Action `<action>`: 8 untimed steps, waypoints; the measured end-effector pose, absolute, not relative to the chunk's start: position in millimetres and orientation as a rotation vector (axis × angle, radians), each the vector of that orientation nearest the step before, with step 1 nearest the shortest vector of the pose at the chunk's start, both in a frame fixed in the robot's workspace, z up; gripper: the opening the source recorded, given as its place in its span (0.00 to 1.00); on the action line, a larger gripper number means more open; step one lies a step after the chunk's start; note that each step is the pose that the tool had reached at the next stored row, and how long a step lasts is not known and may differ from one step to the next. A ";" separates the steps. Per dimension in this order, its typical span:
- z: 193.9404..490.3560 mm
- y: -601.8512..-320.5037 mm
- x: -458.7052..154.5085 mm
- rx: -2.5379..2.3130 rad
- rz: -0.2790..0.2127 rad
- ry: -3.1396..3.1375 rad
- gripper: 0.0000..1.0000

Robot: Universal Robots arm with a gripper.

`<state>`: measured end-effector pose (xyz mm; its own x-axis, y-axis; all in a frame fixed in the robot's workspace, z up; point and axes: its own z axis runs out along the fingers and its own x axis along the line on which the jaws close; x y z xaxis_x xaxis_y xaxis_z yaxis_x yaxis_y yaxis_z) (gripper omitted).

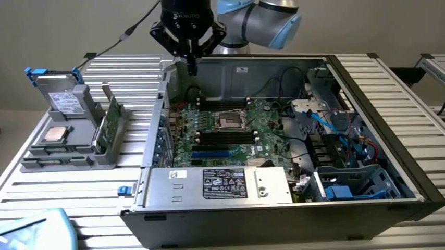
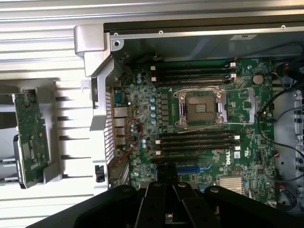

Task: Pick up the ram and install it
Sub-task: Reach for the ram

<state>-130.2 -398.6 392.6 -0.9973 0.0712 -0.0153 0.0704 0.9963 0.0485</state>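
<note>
Black tool (image 2: 166, 167) fingers lie closest to the wrist camera, pressed flat together and closed on themselves alone. Past their tips lies the green motherboard (image 2: 142, 118) on the floor of an open grey-and-black metal computer case (image 1: 361, 78). A square silver processor socket (image 2: 199, 107) sits mid-board with a bank of long black plastic slots (image 2: 197, 141) on each side of it. A long blue plastic slot (image 1: 212, 154) runs just beside one bank. Whether any black slot carries the long, thin dark-green ram stick cannot be told, and neither view makes its place clear.

In the exterior view the tool hangs from a grey and pale-blue arm (image 1: 271, 15) above the case's far corner on the exterior view's left, well above the board and touching nothing. A silver power-supply box with a black-and-white label (image 1: 222, 185) occupies the near end of the case.

Outside the case, on the exterior view's left, a grey plastic holder (image 1: 62, 156) stands on the ribbed metal tabletop (image 1: 70, 192). A wide green circuit card (image 2: 31, 137) stands on edge in the holder's side nearest the case. A square silver processor chip (image 1: 54, 134) lies flat in a recess of the holder. A pale blue object (image 1: 35, 229) pokes into the near corner.
</note>
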 end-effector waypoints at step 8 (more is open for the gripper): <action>392.1 -397.5 -159.2 0.112 0.074 3.143 0.11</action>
<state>-159.2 -397.5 392.1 -0.9974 0.0711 0.0059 0.0713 0.9963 0.0471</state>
